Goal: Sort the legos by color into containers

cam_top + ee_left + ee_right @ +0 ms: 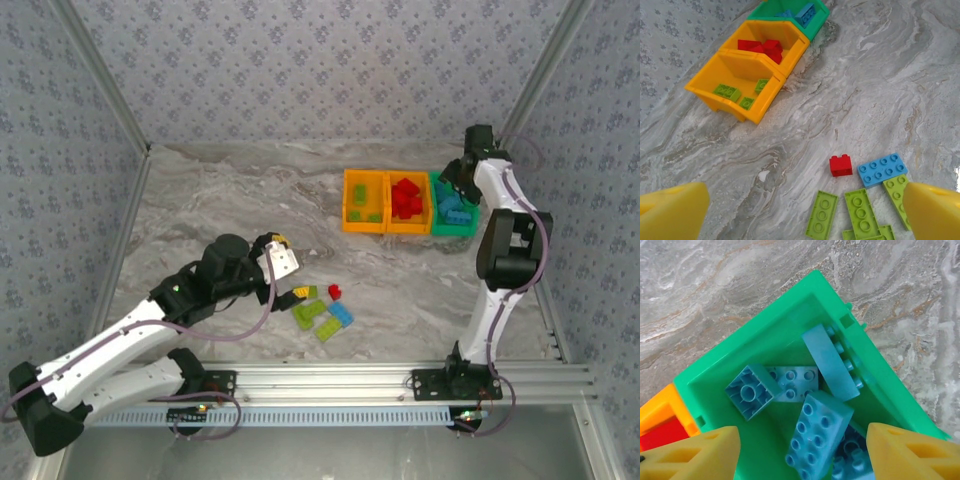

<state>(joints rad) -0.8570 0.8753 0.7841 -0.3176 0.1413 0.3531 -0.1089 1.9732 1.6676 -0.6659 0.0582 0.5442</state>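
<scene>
Over green rectangular plastic bin: right gripper parted, empty; light blue studded plastic bricks lie inside, colour-matched. Well apart from bin: left gripper wide above loose lime, red, blue plastic bricks awaiting sorting on grey marbled tabletop.

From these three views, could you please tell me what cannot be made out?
Right wrist view: lowest blue bricks in the green bin, cut by the bottom edge.
Left wrist view: lime bricks, cut by the bottom edge.
Top view: green bin's far corner, under the right arm.
</scene>
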